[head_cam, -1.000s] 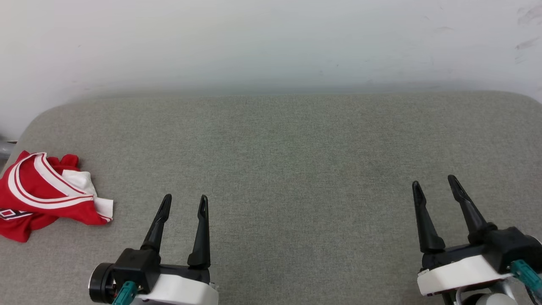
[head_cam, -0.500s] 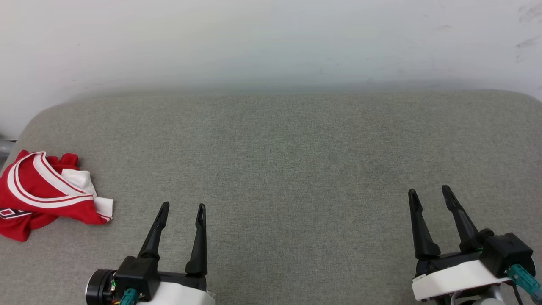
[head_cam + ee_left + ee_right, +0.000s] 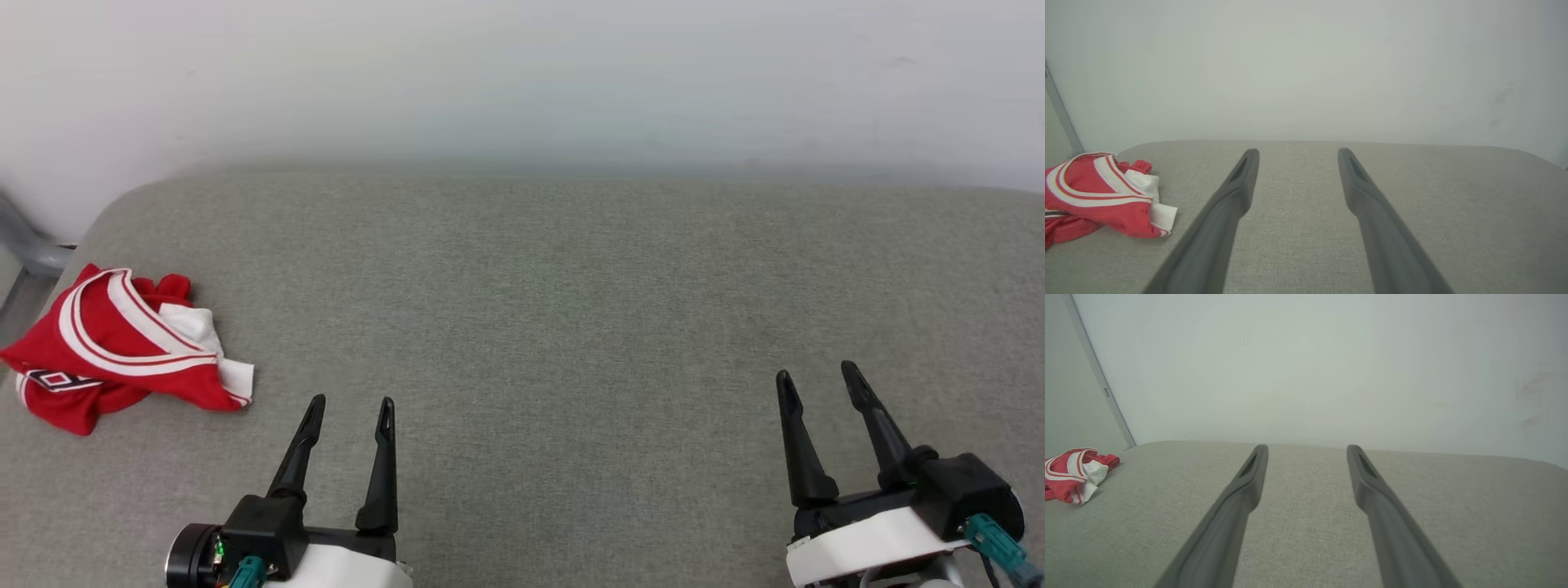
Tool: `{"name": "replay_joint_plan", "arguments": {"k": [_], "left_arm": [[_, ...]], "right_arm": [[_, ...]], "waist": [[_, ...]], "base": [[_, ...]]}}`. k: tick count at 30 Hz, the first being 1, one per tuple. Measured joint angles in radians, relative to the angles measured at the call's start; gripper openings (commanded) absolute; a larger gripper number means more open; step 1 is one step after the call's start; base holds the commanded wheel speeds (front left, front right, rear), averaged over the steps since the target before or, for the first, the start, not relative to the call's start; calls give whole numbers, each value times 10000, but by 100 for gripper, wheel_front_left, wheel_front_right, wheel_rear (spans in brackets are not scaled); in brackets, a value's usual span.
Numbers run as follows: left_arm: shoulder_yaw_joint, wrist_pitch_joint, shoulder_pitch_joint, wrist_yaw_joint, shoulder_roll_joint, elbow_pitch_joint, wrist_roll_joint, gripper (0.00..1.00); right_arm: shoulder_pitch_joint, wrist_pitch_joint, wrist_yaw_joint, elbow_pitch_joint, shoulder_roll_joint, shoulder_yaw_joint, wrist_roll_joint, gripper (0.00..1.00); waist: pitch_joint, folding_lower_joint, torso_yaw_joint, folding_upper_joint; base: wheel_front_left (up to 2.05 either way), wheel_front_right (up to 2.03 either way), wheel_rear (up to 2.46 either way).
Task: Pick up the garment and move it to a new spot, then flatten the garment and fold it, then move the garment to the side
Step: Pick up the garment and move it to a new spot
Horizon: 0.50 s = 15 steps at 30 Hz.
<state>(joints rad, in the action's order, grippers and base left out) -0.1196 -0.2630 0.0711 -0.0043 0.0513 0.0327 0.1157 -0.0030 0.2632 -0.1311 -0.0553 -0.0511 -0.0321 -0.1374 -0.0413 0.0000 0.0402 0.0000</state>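
Note:
The garment (image 3: 122, 347), a red jersey with white striped trim, lies crumpled at the far left of the grey padded surface (image 3: 571, 310). It also lies at the left in the left wrist view (image 3: 1098, 196) and far left in the right wrist view (image 3: 1073, 473). My left gripper (image 3: 351, 404) hovers open at the lower left, to the right of the garment and apart from it, nothing between its fingers. My right gripper (image 3: 816, 377) stands open and empty at the lower right.
A white wall (image 3: 522, 73) runs behind the surface. A grey metal bar (image 3: 28, 245) stands at the left edge, just behind the garment. The surface's rounded left corner lies close to the garment.
The head camera has turned left, so the garment sits further right in view. Both grippers have stayed near the bottom of the view, still open.

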Motion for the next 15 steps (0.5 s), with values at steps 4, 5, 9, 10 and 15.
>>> {"name": "replay_joint_plan", "arguments": {"k": [4,5,9,10,15], "left_arm": [[111,0,-2,136,0,-92,0,100],[125,0,-3,142,2,-121,0,100],[215,0,3,153,-2,-238,-4,100],[251,0,15,186,-2,-301,4,100],[351,0,62,142,-4,-433,-17,100]], "right_arm": [[50,0,0,-144,0,-192,-21,100],[50,0,0,-161,2,-234,-23,100],[54,0,0,-245,2,-376,44,100],[58,0,0,-270,0,-382,33,100],[78,0,0,-447,2,-571,-42,100]], "waist": [[10,0,422,0],[14,0,549,0],[39,0,1092,0],[49,0,1239,1],[118,0,1968,0]], "base": [[0,0,0],[0,0,0],[0,0,0],[0,0,0],[0,0,0]]}}
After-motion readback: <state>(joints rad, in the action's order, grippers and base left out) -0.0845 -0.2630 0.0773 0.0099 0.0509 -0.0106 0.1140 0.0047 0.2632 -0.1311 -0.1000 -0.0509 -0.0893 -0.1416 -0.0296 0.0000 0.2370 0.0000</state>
